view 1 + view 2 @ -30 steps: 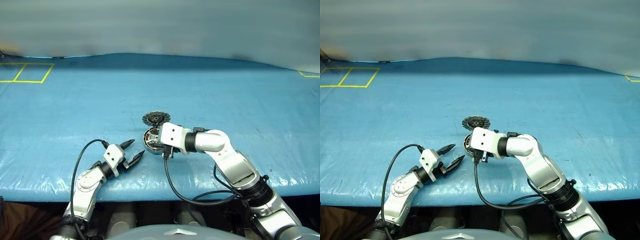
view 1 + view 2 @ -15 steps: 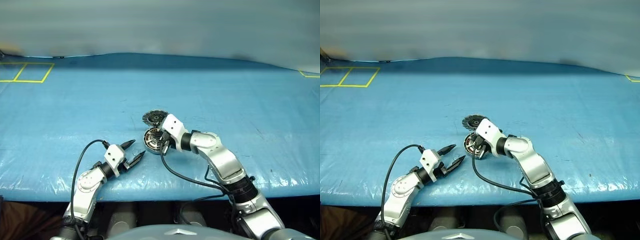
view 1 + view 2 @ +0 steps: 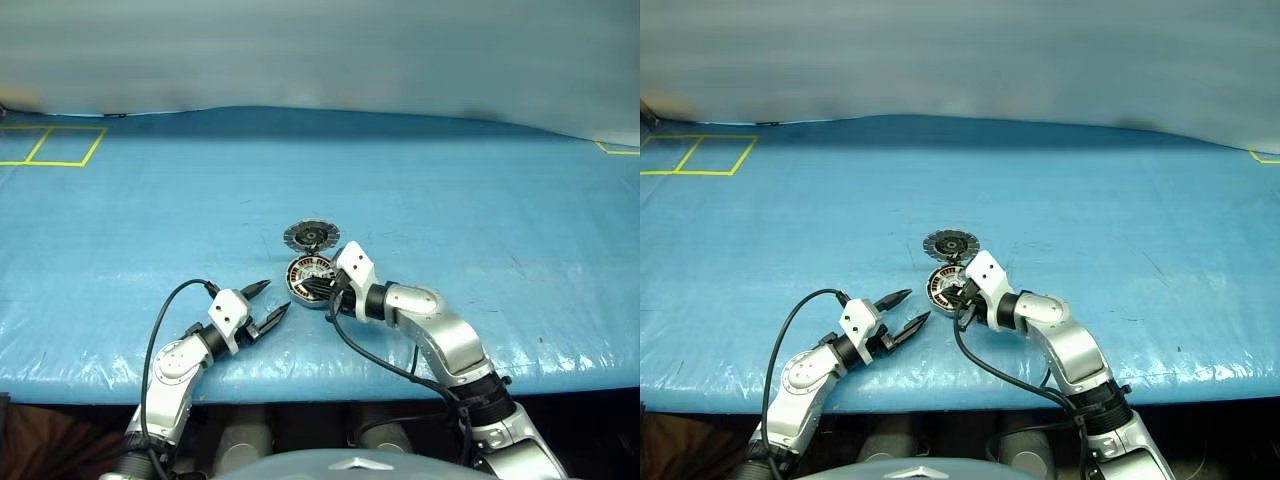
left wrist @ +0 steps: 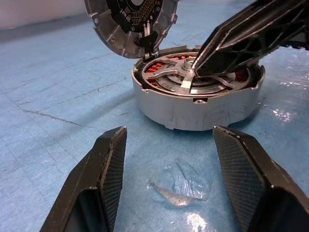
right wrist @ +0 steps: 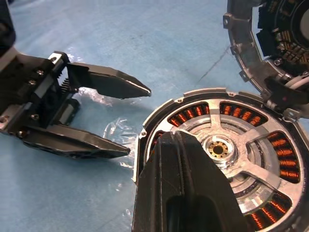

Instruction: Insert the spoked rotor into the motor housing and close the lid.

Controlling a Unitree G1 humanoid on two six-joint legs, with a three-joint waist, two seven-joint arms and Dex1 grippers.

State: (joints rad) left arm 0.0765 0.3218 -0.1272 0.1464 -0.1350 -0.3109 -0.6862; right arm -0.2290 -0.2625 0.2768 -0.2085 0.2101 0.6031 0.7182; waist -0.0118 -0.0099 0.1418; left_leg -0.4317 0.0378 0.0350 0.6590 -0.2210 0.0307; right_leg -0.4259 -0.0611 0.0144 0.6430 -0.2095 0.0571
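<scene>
While the left claw [image 3: 268,303] gapes nearby, the clenched right claw [image 4: 199,62] presses the spoked rotor [image 5: 251,159] inside the motor housing [image 4: 198,108].

The left arm reaches forward low near the table's front edge, its left gripper [image 3: 268,303] level and angled toward the robot's right, black fingers [image 4: 107,166] spread apart with nothing between them. The right arm bends in from the right with its elbow low, wrist angled toward the robot's left and tipped slightly downward. The right gripper [image 3: 333,291] has its two fingers [image 5: 186,186] pressed together, tips just ahead of the left gripper.
</scene>
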